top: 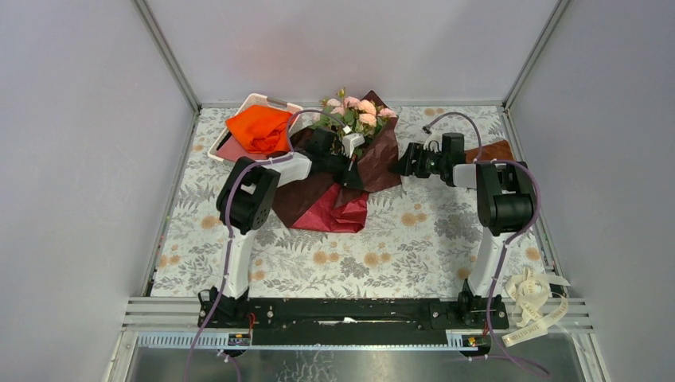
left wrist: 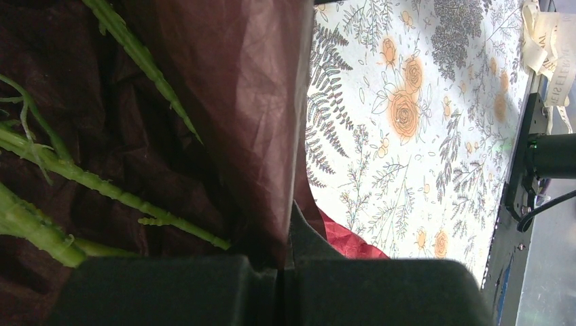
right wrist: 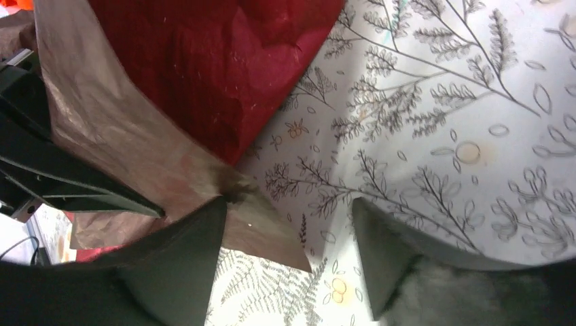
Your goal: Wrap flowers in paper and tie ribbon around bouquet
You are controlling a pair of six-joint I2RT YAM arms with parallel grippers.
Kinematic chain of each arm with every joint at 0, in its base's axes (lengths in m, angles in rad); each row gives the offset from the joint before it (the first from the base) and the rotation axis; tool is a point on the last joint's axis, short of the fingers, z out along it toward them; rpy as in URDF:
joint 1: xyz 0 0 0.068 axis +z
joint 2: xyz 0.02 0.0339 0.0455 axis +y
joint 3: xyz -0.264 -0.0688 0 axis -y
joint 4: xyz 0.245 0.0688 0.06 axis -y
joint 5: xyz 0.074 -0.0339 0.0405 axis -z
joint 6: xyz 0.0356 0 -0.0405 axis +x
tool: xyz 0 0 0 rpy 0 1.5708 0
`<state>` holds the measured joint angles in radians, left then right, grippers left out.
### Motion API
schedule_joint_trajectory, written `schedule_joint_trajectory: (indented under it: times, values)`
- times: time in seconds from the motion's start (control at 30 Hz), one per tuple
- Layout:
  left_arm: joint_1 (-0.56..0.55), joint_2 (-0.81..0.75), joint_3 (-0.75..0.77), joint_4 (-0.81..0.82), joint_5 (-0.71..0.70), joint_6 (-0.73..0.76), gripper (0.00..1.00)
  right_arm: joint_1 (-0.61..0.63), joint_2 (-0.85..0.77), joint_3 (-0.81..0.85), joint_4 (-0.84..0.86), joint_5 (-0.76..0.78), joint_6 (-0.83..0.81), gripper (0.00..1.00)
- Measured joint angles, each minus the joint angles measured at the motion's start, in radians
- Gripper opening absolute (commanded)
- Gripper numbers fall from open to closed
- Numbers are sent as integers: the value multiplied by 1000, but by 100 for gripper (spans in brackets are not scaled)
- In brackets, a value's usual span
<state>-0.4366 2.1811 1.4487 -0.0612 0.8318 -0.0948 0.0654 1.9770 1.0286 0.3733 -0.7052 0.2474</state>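
The flowers [top: 356, 111], pale pink roses with green leaves, lie at the back of the table on the dark red paper [top: 338, 203]. Their green stems [left wrist: 102, 187] rest on the sheet in the left wrist view. My left gripper [top: 350, 171] [left wrist: 291, 238] is shut on an upright fold of the paper [left wrist: 231, 102]. My right gripper [top: 398, 163] [right wrist: 289, 204] is open at the sheet's right side. A pointed corner of the paper [right wrist: 272, 231] lies between its fingers, against the left finger [right wrist: 183, 265]. The cream ribbon [top: 537, 306] [left wrist: 543, 41] lies bunched on the front rail by the right arm's base.
A white tray [top: 253, 101] holding a folded orange cloth [top: 259, 127] stands at the back left, close to the left arm. A small brown cloth [top: 495, 150] lies behind the right arm. The floral tablecloth [top: 398, 239] covers the table, with grey walls around it.
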Motion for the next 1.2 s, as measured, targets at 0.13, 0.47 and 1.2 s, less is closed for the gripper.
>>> schedule_joint_trajectory:
  times: [0.13, 0.47, 1.2]
  values:
    - [0, 0, 0, -2, 0, 2, 0, 1, 51, 33, 21, -77, -5, 20]
    - [0, 0, 8, -14, 0, 20, 2, 50, -20, -28, 109, -208, 20, 0]
    - [6, 0, 8, -18, -1, 45, 1, 66, -44, 69, -208, 109, 15, 67]
